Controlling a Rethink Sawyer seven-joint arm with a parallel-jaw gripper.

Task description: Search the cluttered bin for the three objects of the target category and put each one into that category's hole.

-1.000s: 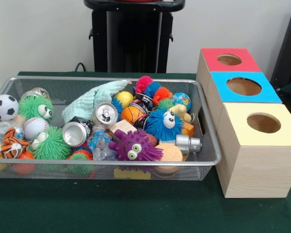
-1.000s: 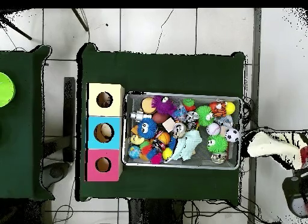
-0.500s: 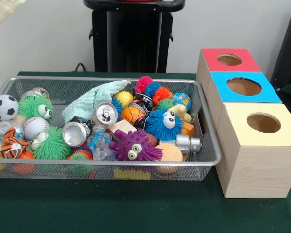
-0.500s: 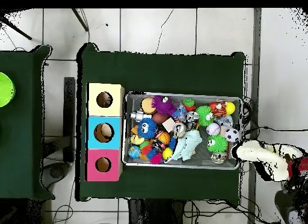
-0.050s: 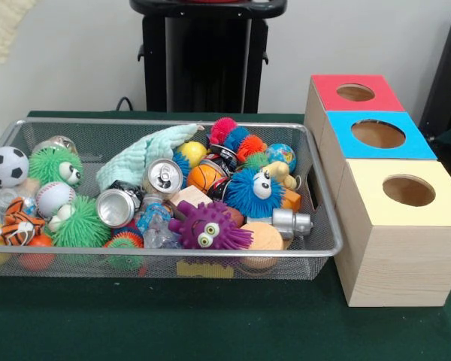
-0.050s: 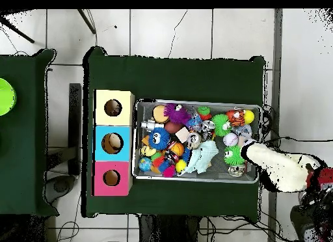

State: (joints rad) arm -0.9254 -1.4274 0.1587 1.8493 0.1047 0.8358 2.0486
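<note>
End effector outside the front view; its state cannot be told. Overhead: a cream cloth (image 6: 281, 169) comes in from 4 o'clock, its tip over the 3 o'clock end of the silver wire-mesh bin (image 6: 195, 101) of toys, balls and cans on the green bench (image 6: 175, 73). At the bin's 9 o'clock stand wooden boxes with holes: yellow-topped box (image 6: 123, 98), blue-topped box (image 6: 99, 132), red-topped box (image 6: 97, 169).

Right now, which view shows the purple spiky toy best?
The front view: the purple spiky toy sits near the bin's front wall, its eyes and spikes unobstructed. The overhead view shows it only as a small purple blob by the bin's edge, close to the yellow box.
</note>
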